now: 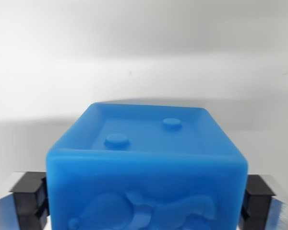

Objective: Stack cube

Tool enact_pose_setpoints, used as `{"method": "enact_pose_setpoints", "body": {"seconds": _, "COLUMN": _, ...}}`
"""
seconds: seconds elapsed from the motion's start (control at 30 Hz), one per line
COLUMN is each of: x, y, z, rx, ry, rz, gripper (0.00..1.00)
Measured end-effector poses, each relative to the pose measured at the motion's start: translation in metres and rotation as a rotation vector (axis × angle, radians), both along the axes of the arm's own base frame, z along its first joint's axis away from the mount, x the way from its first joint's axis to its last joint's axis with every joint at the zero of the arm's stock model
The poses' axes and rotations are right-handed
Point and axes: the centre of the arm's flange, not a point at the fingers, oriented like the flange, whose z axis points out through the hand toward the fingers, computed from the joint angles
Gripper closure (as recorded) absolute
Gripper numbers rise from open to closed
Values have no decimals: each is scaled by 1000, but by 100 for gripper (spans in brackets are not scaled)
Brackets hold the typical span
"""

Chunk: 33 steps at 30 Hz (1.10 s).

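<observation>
The end effector (146, 199) is open around the blue cube (146, 167), which sits between its two black pads: one pad (31, 199) stands beside the cube at the wrist view's left, and the other pad (257, 201) stands beside it at the wrist view's right, neither pressing it yet. Behind each pad a piece of shiny metal finger shows at the lower corners of the picture. The cube fills the lower middle of the wrist view and is cut by the bottom edge, so its underside is not visible, and I cannot tell if it rests on something or is lifted. Its upper face has a raised rim around a sunken panel, and two small round studs (117, 140) stand on that panel, one nearer to the camera at the left and one farther at the right. The face turned to the camera carries a relief figure (149, 211) with rounded shapes, only partly in view. Beyond the cube lies the pale white surface (144, 91), with a soft grey shadow close around the cube, and farther back it fades into a light, blurred background.
</observation>
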Motion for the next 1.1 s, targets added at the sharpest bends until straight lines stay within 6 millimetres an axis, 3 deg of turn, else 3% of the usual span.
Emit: {"method": "enact_pose_setpoints", "body": {"seconds": 1.1, "x": 1, "y": 0, "z": 5, "rx": 0, "ry": -3, "rz": 0, "gripper": 100}}
